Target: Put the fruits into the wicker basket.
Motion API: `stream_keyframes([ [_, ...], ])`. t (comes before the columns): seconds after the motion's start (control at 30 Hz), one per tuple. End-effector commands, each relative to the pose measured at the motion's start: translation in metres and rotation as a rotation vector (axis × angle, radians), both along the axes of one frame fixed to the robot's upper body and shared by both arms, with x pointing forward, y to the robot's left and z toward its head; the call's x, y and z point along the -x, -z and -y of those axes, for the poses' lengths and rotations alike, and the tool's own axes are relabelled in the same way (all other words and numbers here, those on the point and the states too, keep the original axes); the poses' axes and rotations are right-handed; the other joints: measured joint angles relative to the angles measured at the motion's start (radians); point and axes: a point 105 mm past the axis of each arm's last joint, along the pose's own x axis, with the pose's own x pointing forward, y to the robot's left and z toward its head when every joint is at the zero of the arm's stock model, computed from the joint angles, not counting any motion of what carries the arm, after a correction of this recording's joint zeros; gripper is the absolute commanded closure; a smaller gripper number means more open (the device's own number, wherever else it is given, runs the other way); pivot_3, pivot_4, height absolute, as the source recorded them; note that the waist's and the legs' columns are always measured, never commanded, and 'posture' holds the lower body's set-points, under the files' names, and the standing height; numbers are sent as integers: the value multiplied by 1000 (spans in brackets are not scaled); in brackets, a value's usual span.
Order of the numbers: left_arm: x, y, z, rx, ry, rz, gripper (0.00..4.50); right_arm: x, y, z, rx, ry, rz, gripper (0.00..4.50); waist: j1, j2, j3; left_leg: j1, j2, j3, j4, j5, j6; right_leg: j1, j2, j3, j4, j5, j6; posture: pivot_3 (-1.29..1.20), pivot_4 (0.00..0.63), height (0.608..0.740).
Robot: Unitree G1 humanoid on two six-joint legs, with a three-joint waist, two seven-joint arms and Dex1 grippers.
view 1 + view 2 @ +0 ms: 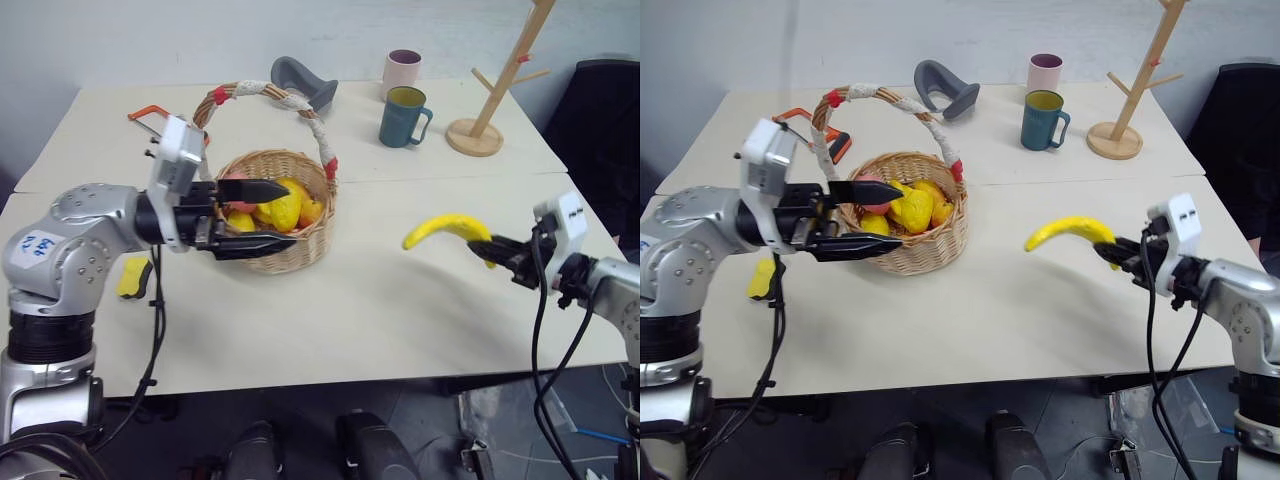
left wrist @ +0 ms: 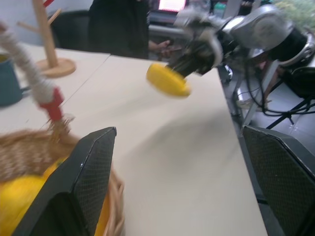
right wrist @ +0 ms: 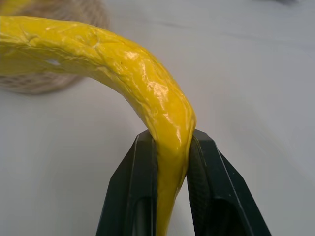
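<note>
Yellow banana (image 1: 444, 230) pinched at one end by right gripper (image 3: 172, 147), above the table's (image 1: 350, 300) right half.
Left gripper (image 1: 268, 213) spread wide, empty, at wicker basket (image 1: 290, 250) rim.

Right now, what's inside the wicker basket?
The basket holds toy fruit: a bumpy yellow lemon, a reddish peach, and more yellow-orange pieces. Whatever lies beneath them is covered.

blue handwritten marks on a white sticker (image 1: 33, 246), left arm's shoulder, perhaps digits, not legible
</note>
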Motion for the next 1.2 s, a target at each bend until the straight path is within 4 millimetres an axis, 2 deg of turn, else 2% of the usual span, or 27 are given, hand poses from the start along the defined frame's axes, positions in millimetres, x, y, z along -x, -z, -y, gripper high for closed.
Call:
stream_keyframes([
  [0.03, 2, -11, -25, -2, -84, 40, 224, 3, -17, -56, -17, -104, 37, 4056, 1, 0, 0, 0, 0, 0, 0, 0, 0, 0, 0, 0, 0, 0, 0, 0, 150, 740],
  [0.17, 4, -15, -47, -9, -169, 44, 224, -16, -27, -112, -41, -135, 37, 4056, 3, 0, 0, -3, -1, 1, 0, 0, 0, -5, -2, 0, 2, -1, -1, 0, 150, 740],
  [0.27, 8, -21, -52, 0, -194, 67, 224, -33, -33, -152, -22, -158, 57, 4056, 6, -1, 0, -6, -2, 1, 0, 0, 1, -9, -3, -1, 3, -1, -3, 0, 150, 740],
  [0.37, 14, -23, -50, 4, -191, 79, 224, -48, -38, -173, 45, -144, 146, 4056, 6, -1, -1, -9, -3, 0, 1, -1, 2, -10, -4, -2, 3, -1, -3, 0, 150, 740],
  [0.47, 21, -21, -48, 5, -198, 87, 224, -72, -45, -193, 78, -88, 199, 4056, -2, -2, -1, -10, -4, 0, 2, -3, 4, -11, -6, -2, 2, -1, -3, 0, 150, 740],
  [0.6, 26, -20, -46, 7, -200, 92, 224, -83, -42, -192, 138, -60, 252, 2769, -1, -2, -1, -10, -3, 0, 1, -3, 3, -12, -5, -2, 3, -1, -3, 0, 150, 740],
  [0.7, 27, -20, -46, 13, -201, 93, 224, -58, -52, -200, 57, -203, 266, 1704, 1, -2, -1, -11, -3, 0, 1, -3, 3, -13, -5, -3, 3, -2, -4, 0, 150, 740],
  [0.87, 21, -20, -39, 23, -159, 92, 224, -26, -57, -188, -6, -295, 282, 1704, 2, -2, -1, -11, -3, -1, 2, -3, 3, -12, -5, -3, 4, -2, -3, 0, 150, 740],
  [1.0, 16, -21, -30, 29, -118, 93, 224, -16, -54, -166, -12, -272, 269, 1704, 5, -2, -1, -10, -3, -1, 1, -3, 2, -12, -5, -4, 5, -2, -4, 0, 150, 740],
  [1.07, 13, -22, -26, 30, -94, 94, 224, -22, -49, -146, 6, -176, 265, 1704, 6, -3, -1, -10, -3, -1, 2, -3, 2, -12, -5, -4, 5, -2, -4, 0, 150, 740],
  [1.2, 10, -23, -21, 28, -63, 98, 224, -39, -43, -124, 20, -24, 257, 1704, 1, -3, -1, -10, -3, 0, 1, -3, 2, -12, -5, -3, 5, -2, -4, 0, 150, 740],
])
